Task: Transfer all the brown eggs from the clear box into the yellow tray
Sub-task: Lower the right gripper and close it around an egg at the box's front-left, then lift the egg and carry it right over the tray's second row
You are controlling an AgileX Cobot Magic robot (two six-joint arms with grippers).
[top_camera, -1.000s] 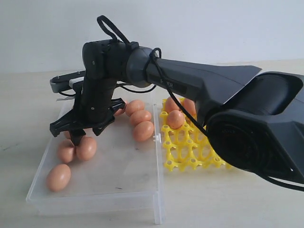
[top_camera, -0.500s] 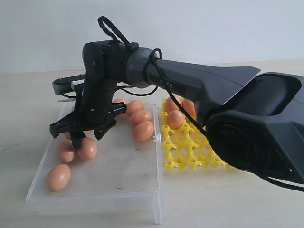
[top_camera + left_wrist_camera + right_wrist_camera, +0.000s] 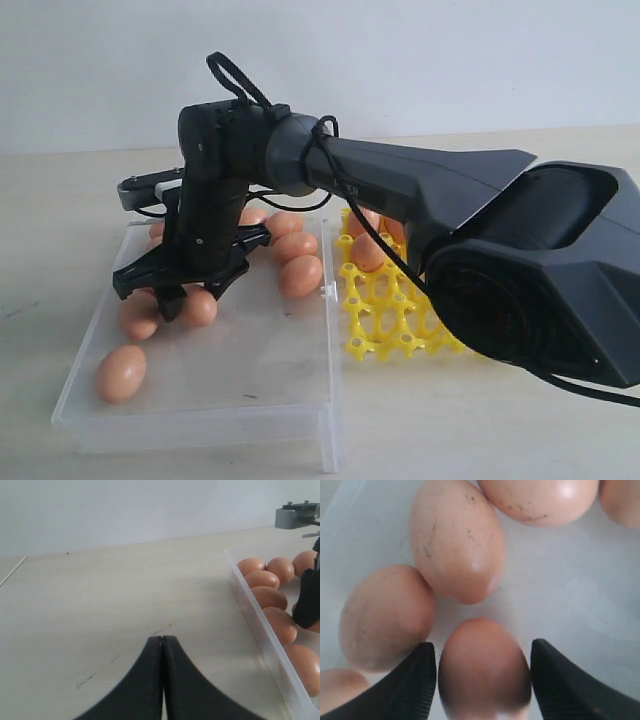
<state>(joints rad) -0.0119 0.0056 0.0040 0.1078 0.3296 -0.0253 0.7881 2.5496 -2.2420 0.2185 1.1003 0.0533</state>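
The work surface is a flat, pale beige tabletop with a faint wood grain (image 3: 480, 440). It extends beneath the right gripper (image 3: 172, 298) and on every visible side of it. Behind that gripper, a plain, matt, off-white wall (image 3: 450, 60) rises from the far edge of the tabletop, uniform in tone. Small dark scuff marks (image 3: 156, 630) lie on the tabletop just ahead of the left gripper (image 3: 162, 647). A thin, pale, straight line (image 3: 12, 571) crosses the surface farther ahead, off to one side. Lighting is soft and even, and shadows on the tabletop are faint.

Smooth, faintly speckled brown eggs (image 3: 457, 540); transparent plastic clear box (image 3: 250, 360).
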